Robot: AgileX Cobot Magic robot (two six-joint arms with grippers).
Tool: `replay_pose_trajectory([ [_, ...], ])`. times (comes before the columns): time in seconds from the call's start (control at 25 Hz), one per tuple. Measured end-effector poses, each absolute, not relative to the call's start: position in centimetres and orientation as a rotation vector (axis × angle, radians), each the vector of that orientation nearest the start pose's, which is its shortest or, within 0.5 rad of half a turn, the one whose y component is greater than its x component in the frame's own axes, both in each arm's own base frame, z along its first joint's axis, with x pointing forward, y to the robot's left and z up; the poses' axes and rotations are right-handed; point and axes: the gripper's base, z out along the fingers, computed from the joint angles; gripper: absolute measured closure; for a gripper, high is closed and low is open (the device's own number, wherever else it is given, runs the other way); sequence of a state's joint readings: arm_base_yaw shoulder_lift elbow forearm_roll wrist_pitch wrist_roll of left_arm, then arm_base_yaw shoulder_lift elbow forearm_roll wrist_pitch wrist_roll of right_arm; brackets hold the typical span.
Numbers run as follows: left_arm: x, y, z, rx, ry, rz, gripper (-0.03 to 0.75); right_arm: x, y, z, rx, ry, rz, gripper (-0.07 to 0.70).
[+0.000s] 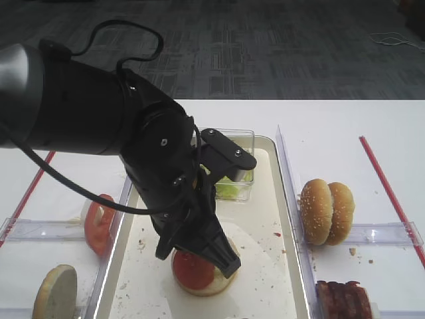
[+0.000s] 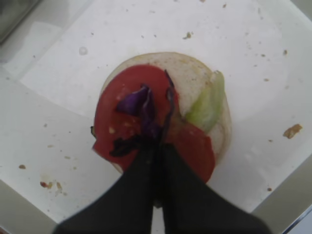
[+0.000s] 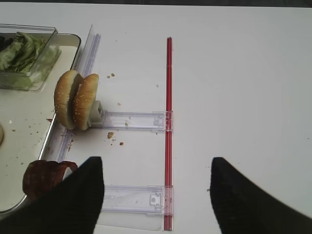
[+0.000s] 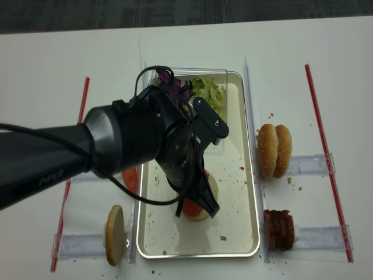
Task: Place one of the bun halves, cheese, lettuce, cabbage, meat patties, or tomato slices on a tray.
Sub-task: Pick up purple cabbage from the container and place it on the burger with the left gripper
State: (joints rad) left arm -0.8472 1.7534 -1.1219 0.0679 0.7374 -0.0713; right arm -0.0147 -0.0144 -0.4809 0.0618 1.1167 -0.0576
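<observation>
- Left tool (image 2: 158, 146): fingers pressed together, tips down above the stack in the tray; a purple shred of cabbage (image 2: 141, 109) lies at the tips, and whether it is pinched between them cannot be told.
- The stack (seen best from the left wrist view): a bun half (image 2: 195, 78) cut face up, a tomato slice (image 2: 117, 126) on it, a strip of lettuce (image 2: 209, 100) at the slice's edge, the cabbage on top of the tomato.
- In the high view the left arm hides most of the stack; the bun base with its red slice (image 1: 192, 269) shows under the tool's tips.
- Tray (image 4: 233, 233): cream-white, crumbed, lying on the white surface (image 1: 332, 119) between clear side rails.
- Clear tub (image 3: 29, 58) at the tray's far end, holding green leaves; purple shreds (image 4: 172, 87) show at its left side in the realsense view.
- Right of the tray: two bun halves (image 1: 325, 211) standing on edge together against a holder; the meat patties (image 4: 280, 228) stand nearer the camera on the next holder.
- Left of the tray: tomato slices (image 1: 98, 222) on edge, and a single bun half (image 1: 56, 292) on edge below them.
- Right tool (image 3: 156, 195): fingers spread wide above bare surface, holding nothing (well apart from the tray).
- Red strip (image 3: 168, 122) runs along the surface under the right tool.
</observation>
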Motion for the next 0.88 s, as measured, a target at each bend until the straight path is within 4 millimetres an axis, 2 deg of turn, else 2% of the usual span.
replay_pose_trajectory([
  [0.88,22.89,-25.25,19.54,1.135,2.625,-0.113,0.684,-0.74,0.52,26.76,-0.05,2.103,0.031,0.125],
])
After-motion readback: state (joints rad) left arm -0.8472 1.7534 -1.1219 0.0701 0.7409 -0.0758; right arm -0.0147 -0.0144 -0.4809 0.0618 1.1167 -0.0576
